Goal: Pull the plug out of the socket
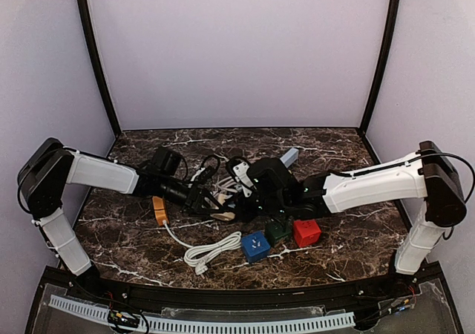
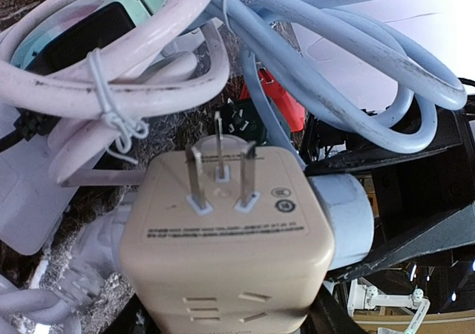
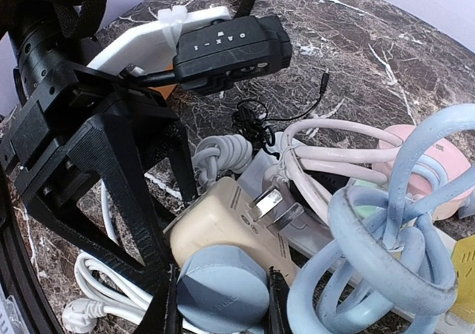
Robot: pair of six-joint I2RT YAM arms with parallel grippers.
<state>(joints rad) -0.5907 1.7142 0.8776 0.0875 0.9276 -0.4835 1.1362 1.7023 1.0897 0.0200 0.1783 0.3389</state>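
Note:
The socket (image 2: 223, 223) is a beige cube adapter with three metal prongs on its top face. It fills the left wrist view, lying between the jaws of my left gripper (image 2: 226, 315), whose dark fingers (image 2: 326, 319) press against its sides. A round pale blue plug (image 3: 223, 289) sits in the socket's (image 3: 215, 223) side. My right gripper (image 3: 223, 300) is shut on that plug, with one black finger (image 3: 276, 297) on either side. From above, both grippers meet at the socket (image 1: 223, 215) in the middle of the table.
A thick pale blue cable coil (image 3: 401, 237) and pinkish-white cords (image 2: 111, 59) lie tangled just past the socket. A coiled white cable (image 1: 211, 251) and blue (image 1: 254, 246), green (image 1: 279, 231) and red (image 1: 306, 232) cubes sit in front. An orange piece (image 1: 159, 209) lies to the left.

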